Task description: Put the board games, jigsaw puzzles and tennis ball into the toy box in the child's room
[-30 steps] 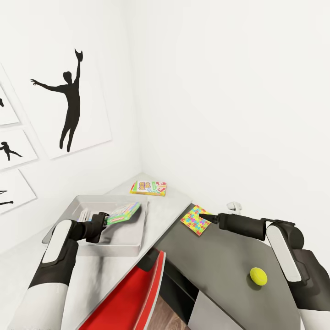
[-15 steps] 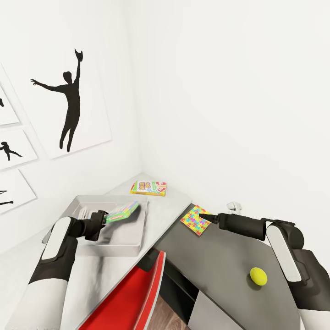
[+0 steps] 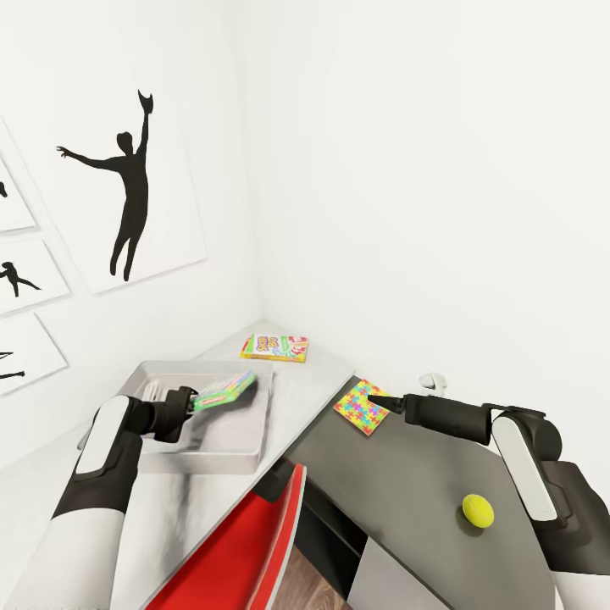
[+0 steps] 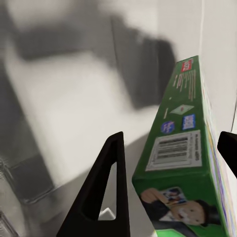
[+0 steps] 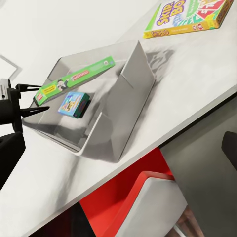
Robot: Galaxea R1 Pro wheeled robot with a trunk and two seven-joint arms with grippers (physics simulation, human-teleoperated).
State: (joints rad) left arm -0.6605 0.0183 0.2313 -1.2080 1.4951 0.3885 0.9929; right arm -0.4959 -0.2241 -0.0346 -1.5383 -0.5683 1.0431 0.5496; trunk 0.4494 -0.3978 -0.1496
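My left gripper (image 3: 191, 401) (image 4: 170, 136) is shut on one end of a green board game (image 3: 225, 389) (image 4: 185, 143) (image 5: 74, 79), held tilted above the floor of the grey toy box (image 3: 212, 462) (image 5: 123, 98). A blue board game (image 5: 73, 103) lies flat inside the box. The Skip-Bo board game (image 3: 275, 346) (image 5: 190, 17) rests on the light-grey table (image 3: 313, 385) near the corner. My right gripper (image 3: 373, 398) hovers open over a jigsaw puzzle (image 3: 363, 408) on the lower dark top. The tennis ball (image 3: 478, 511) sits nearer me on that top.
A red chair (image 3: 246, 542) (image 5: 143, 197) is tucked under the desk in front of the toy box. White walls close in on two sides, with black silhouette pictures (image 3: 131, 186) on the left one. A small white object (image 3: 432, 381) lies by the wall beyond the puzzle.
My left gripper has stayed in about the same place with the green board game, which is still over the toy box. The right arm has stayed still.
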